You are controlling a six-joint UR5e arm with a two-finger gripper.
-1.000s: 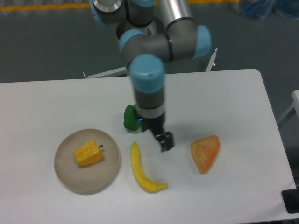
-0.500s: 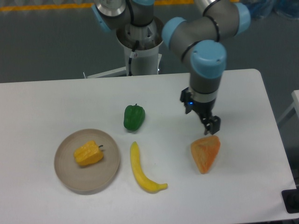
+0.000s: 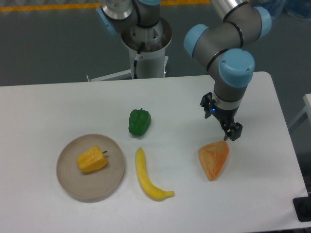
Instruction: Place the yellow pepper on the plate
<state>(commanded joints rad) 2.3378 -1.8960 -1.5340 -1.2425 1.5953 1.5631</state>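
Yellow pepper (image 3: 91, 160) lies on plate (image 3: 68, 185): placing step looks done. Tool (image 3: 233, 134) above orange wedge (image 3: 214, 159), holds nothing; opening indiscernible. Next: prob. just retract.

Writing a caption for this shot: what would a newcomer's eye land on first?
Probably the grey-and-blue arm reaching in from the top, its gripper just above the orange wedge at right. Next, the yellow pepper lying on the plate at lower left, with a banana beside it.
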